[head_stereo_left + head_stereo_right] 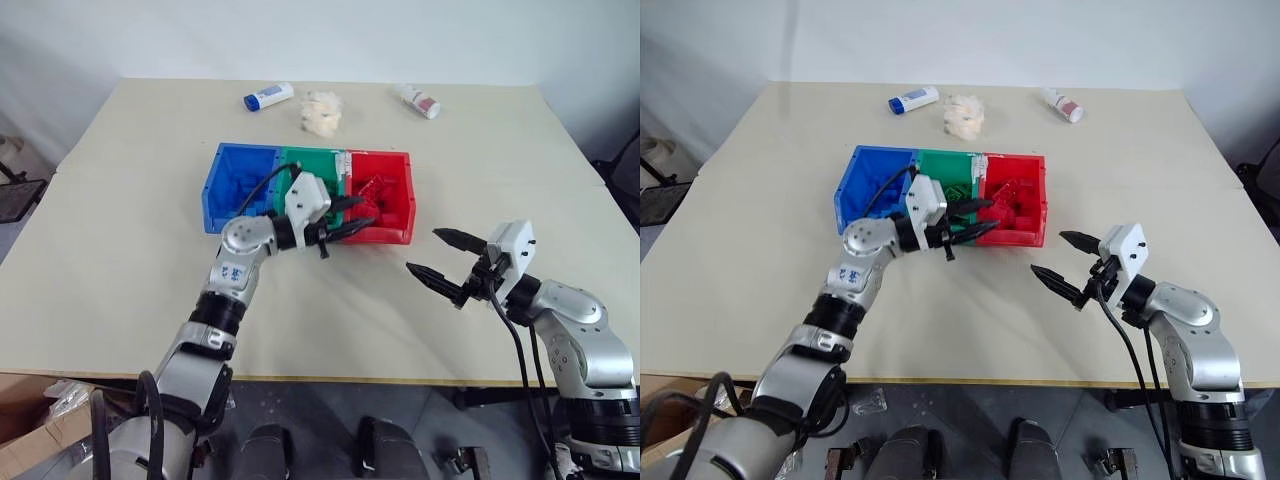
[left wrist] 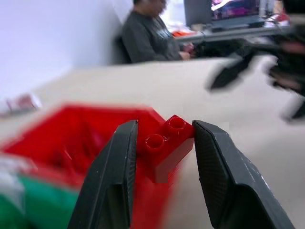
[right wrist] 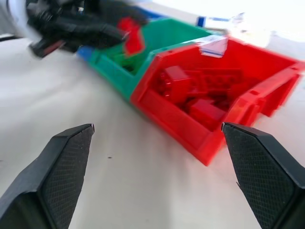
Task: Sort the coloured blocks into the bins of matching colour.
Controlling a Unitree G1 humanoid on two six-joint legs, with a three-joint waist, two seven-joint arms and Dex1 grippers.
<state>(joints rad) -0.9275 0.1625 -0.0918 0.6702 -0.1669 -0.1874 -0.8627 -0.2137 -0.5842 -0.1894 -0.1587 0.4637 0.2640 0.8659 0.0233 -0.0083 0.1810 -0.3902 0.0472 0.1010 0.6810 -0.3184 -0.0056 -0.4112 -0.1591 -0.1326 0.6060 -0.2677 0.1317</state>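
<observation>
My left gripper [image 1: 350,225] is shut on a small red studded block [image 2: 167,143], held off the table over the front rim where the green bin [image 1: 312,157] meets the red bin [image 1: 408,205]. The same block [image 3: 131,36] shows in the right wrist view. The blue bin [image 1: 214,190] is the leftmost of the joined row. Several red blocks [image 3: 190,90] lie in the red bin. My right gripper [image 1: 426,252] is open with nothing between its fingers, over bare table to the right of the bins and nearer the front.
Two white bottles [image 1: 268,96] [image 1: 420,100] and a fluffy white wad [image 1: 322,112] lie at the far side of the table. Bare tabletop [image 1: 120,230] surrounds the bins. A seated person [image 2: 147,33] shows in the background of the left wrist view.
</observation>
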